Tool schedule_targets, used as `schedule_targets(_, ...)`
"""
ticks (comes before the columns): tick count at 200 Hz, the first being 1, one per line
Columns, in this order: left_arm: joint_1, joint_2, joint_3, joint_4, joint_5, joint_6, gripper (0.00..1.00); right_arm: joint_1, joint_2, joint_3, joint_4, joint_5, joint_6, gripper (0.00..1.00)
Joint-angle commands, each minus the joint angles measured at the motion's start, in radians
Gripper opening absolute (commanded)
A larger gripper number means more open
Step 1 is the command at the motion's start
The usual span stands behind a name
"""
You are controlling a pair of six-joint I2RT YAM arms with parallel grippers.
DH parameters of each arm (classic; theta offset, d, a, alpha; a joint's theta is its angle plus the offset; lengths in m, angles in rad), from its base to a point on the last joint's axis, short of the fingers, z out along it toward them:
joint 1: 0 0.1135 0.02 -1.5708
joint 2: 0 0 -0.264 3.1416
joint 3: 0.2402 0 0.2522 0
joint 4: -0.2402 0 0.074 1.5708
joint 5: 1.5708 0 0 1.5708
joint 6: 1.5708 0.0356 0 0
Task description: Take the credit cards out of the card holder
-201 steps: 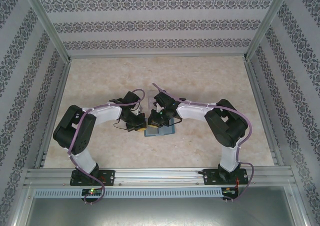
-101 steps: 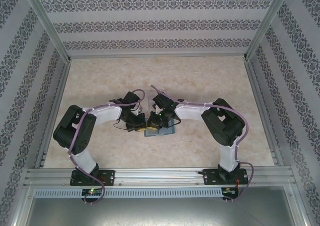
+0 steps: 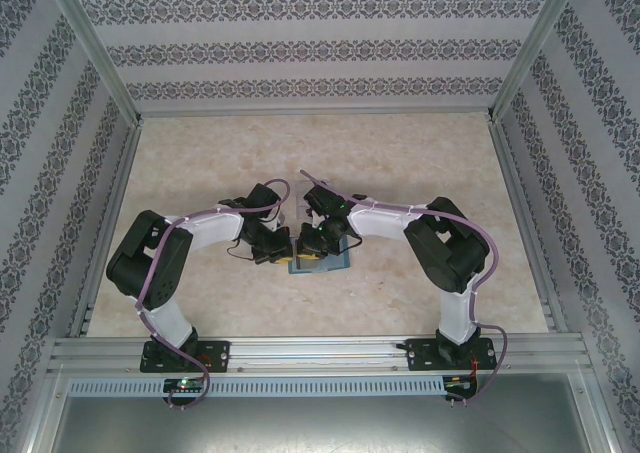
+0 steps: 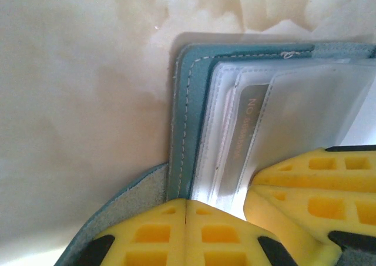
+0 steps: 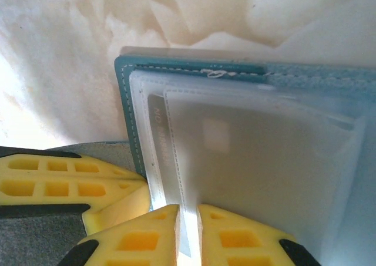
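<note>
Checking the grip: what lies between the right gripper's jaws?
Right wrist view: nothing; a pale sleeve of the card holder shows through the jaws' narrow gap.

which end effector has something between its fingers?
Neither, as far as can be seen. The right end effector: a pale sleeve of the card holder lies beneath its empty slit. The left end effector shows fingers pressed flush.

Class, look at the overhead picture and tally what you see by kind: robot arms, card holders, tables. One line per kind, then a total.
Robot arms: 2 (left arm, right arm)
Card holder: 1
Table: 1
Total: 4
</note>
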Motion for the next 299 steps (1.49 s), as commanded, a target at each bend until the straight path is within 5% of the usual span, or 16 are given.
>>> schedule_targets(1, -0.008, 0.016, -0.003, -0.003, -0.017, 0.009, 0.0, 0.017, 0.005, 0.029, -0.091, 0.069, -0.034, 0.19)
schedule_targets(299, -0.008, 0.025, 0.027, -0.023, -0.014, 0.025, 0.0, 0.043, -0.032, 0.14, -0.353, 0.307, -0.125, 0.33)
